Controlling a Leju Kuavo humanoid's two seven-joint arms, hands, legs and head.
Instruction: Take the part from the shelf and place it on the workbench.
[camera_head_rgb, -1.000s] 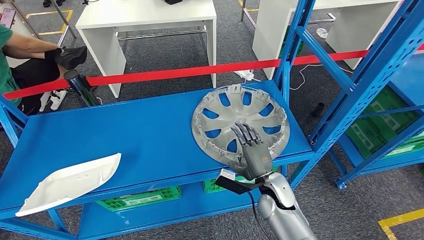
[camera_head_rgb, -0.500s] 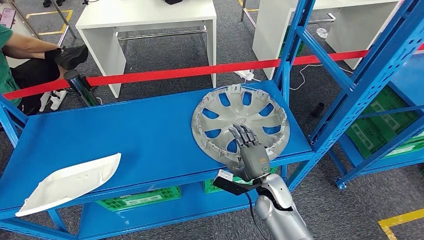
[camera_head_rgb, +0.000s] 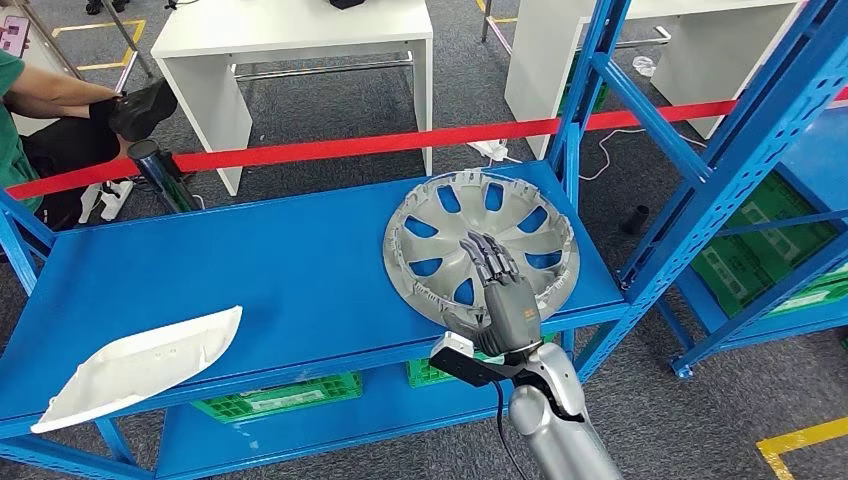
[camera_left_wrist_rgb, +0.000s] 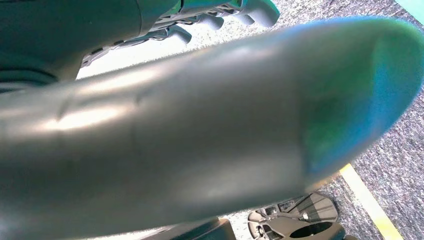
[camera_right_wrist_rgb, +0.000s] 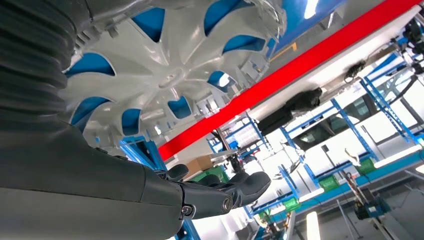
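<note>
1. You can see the right hand (camera_head_rgb: 503, 300) lower centre-right of the head view, laid over the near part of the grey wheel cover (camera_head_rgb: 481, 245); against the picture a second ago its fingers (camera_head_rgb: 488, 255) reach a little farther up toward the hub

2. The fingers lie stretched out and apart over the spokes, the thumb low by the near rim, and nothing is clamped; in the right wrist view the dark fingers (camera_right_wrist_rgb: 220, 192) likewise extend free

3. The wheel cover sits where it was, flat on the right end of the blue shelf (camera_head_rgb: 260, 280), its near edge at the shelf's front lip; it has not been lifted

4. Your reading should be that the reach is finishing and the grasp has not begun

5. The left hand (camera_left_wrist_rgb: 165, 130) is so close to its own camera that you cannot tell its state

6. The white panel (camera_head_rgb: 135, 365) lies at lower left of the head view, unmoved
</note>
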